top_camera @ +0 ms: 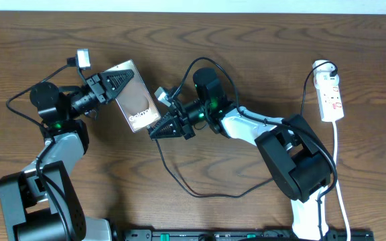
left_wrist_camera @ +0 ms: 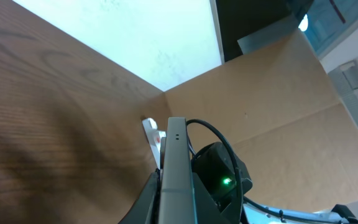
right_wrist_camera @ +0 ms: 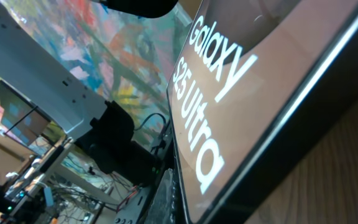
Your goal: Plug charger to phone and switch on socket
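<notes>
Centre-left well above the counter (top_camera: 246, 40), the left tool (top_camera: 109, 86) is clamped on the far end of the phone (top_camera: 136, 100). The right tool (top_camera: 158, 128), closed on the charger (top_camera: 179, 179), sits at the phone's near end. The socket (top_camera: 332, 99) lies well apart, far right.

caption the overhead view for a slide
left fingers grip the galaxy phone, right fingers hold the charger at its end

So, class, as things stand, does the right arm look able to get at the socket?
Probably yes. The socket lies uncovered on that arm's side of the table, nothing between them. But the right fingers are shut beside the phone, so the arm would have to swing back first.
</notes>
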### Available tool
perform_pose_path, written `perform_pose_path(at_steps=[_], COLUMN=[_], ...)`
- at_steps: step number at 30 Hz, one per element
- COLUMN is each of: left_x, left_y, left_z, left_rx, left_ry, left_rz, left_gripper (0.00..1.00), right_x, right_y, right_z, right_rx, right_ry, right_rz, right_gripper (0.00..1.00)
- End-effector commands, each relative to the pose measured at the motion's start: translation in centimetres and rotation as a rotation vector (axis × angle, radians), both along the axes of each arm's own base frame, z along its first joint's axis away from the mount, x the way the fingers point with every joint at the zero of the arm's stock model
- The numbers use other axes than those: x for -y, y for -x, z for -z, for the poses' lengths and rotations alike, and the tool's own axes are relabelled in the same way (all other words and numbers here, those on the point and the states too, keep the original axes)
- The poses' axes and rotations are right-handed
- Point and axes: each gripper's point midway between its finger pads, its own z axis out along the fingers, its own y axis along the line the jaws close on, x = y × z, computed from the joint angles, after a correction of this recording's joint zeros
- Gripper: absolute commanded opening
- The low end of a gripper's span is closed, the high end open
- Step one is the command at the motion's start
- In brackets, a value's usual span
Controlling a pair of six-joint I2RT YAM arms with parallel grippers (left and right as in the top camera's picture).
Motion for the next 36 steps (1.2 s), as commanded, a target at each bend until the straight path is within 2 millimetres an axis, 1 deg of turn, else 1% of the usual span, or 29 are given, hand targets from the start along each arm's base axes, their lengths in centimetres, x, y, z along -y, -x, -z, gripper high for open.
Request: perform_pose_path(at_steps=[1, 14, 22, 28, 36], left_x=[1.0, 1.1, 2.0, 2.1, 2.1], left_y=[1.0, 1.3, 1.8, 1.9, 1.9], left_z=[-0.6, -0.5, -0.5, -0.5, -0.5], left_rx=[0.047, 0.061, 0.099, 0.103, 0.108], left_ry=[-0.027, -0.037, -0.059, -0.061, -0.064], left_rz=[0.086, 0.101, 0.144, 0.148, 0.148], left_gripper=[0.07, 0.07, 0.08, 0.07, 0.08], right_x=[-0.1, -0.1, 0.0, -0.1, -0.3], right_y=[-0.3, -0.3, -0.4, -0.5, -1.1], right_z=[0.3, 0.3, 0.3, 0.3, 0.4], right_rx=[0.002, -0.01, -0.03, -0.038, -0.061], right_ry=[0.005, 0.011, 0.023, 0.029, 0.054], right_rz=[0.014, 0.015, 0.02, 0.024, 0.061], right_gripper=[0.01, 0.01, 0.01, 0.01, 0.01])
